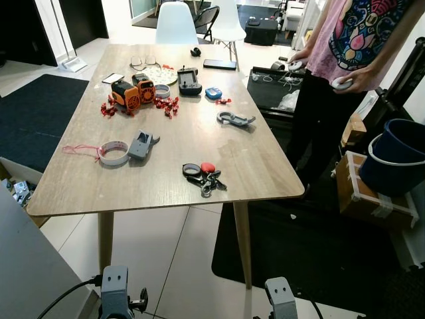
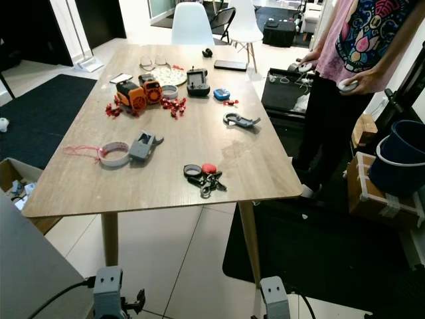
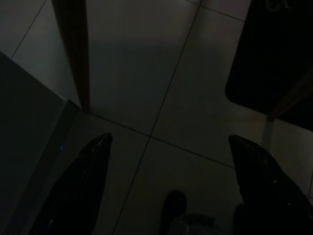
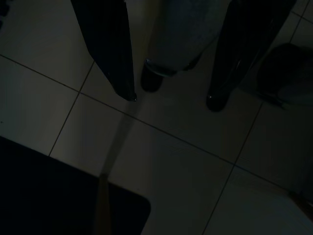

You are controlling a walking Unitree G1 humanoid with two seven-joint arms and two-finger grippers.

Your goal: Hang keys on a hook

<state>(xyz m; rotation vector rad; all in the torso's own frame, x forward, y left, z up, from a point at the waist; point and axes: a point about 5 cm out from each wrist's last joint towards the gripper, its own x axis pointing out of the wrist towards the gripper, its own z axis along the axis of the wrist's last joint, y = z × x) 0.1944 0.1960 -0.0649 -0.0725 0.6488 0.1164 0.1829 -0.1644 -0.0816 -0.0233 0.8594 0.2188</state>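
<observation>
Keys point(image 1: 204, 177) lying flat on the wooden table point(image 1: 179, 143), near the front edge and a bit right of centre, bunched with a red fob and a black ring. Well apart from both grippers, which hang low under the table's near edge over the tiled floor point(image 3: 161, 98). Left gripper point(image 3: 168, 147) pointing down at the tiles, fingers spread wide with nothing between them. Right gripper point(image 4: 171, 100) same deal, fingers parted and gripping nothing, dark mat point(image 4: 58, 196) close by.

Left of the keys on the tabletop, a white tape roll point(image 1: 114, 152) with a pink cord, touching a grey gadget point(image 1: 141, 143). Further back, an orange toy robot point(image 1: 133, 93), scattered red bits, a black handheld controller point(image 1: 189, 81). Grey carabiner-looking hook point(image 1: 234, 119) lying flat beyond the keys to the right. Person point(image 1: 345, 60) standing at the far right corner, holding white controllers. Blue bucket point(image 1: 395, 156) on a cardboard box at right.
</observation>
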